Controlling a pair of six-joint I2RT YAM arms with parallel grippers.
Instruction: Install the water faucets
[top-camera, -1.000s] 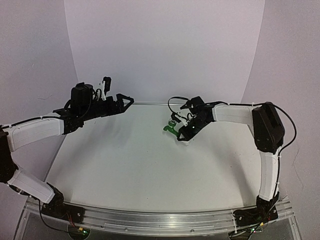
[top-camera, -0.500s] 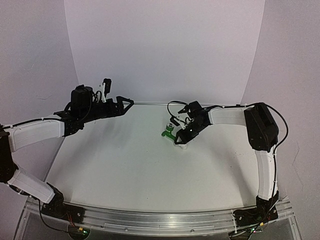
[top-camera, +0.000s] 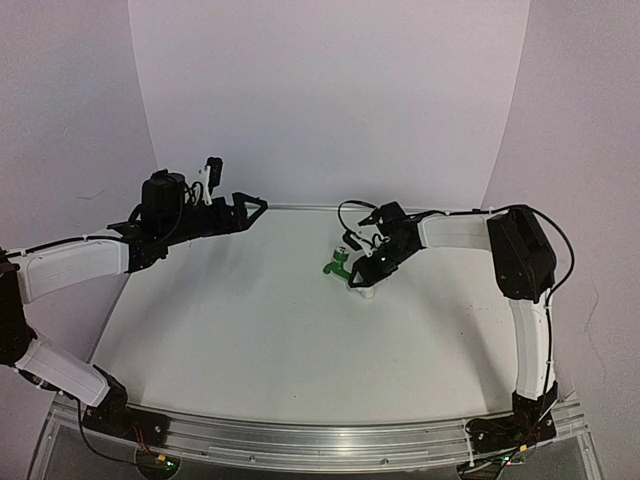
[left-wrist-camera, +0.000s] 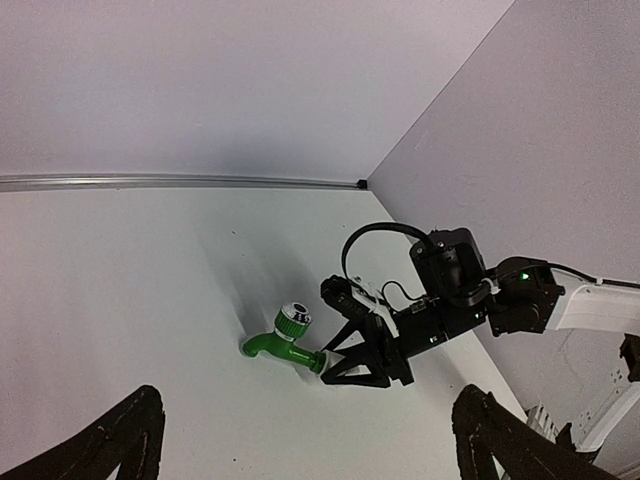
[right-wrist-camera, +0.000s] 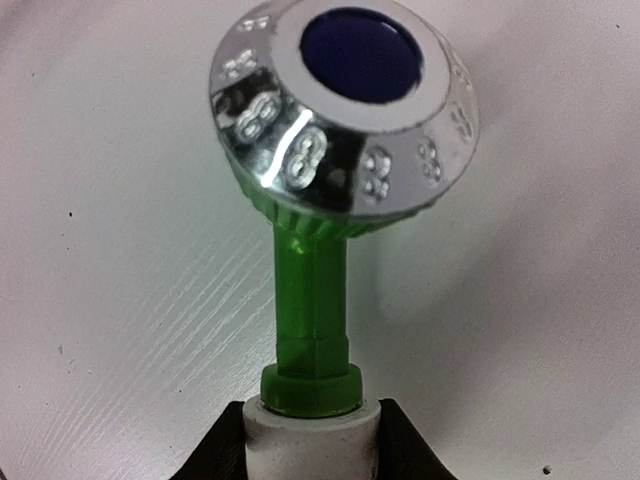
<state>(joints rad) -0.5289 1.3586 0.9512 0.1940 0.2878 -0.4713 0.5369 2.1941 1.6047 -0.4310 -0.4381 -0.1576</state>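
Note:
The green tap (left-wrist-camera: 283, 346) with its chrome-rimmed, blue-capped knob (right-wrist-camera: 345, 110) lies low over the table (top-camera: 250, 330), right of centre. Its threaded end sits in the white fitting (right-wrist-camera: 310, 440). My right gripper (right-wrist-camera: 310, 455) is shut on that fitting, with a black finger (right-wrist-camera: 215, 455) pressed against each side. In the top view the tap (top-camera: 337, 263) points left from the right gripper (top-camera: 362, 280). My left gripper (top-camera: 252, 206) hovers open and empty well to the tap's left, its fingertips (left-wrist-camera: 125, 440) low in the left wrist view.
White walls meet the table along a metal strip at the back (left-wrist-camera: 180, 182). The right arm (top-camera: 520, 250) arches in from the right side. An aluminium rail (top-camera: 320, 435) runs along the near edge by the arm bases.
The right gripper has shifted slightly left and down with the tap and fitting. The left arm has hardly moved.

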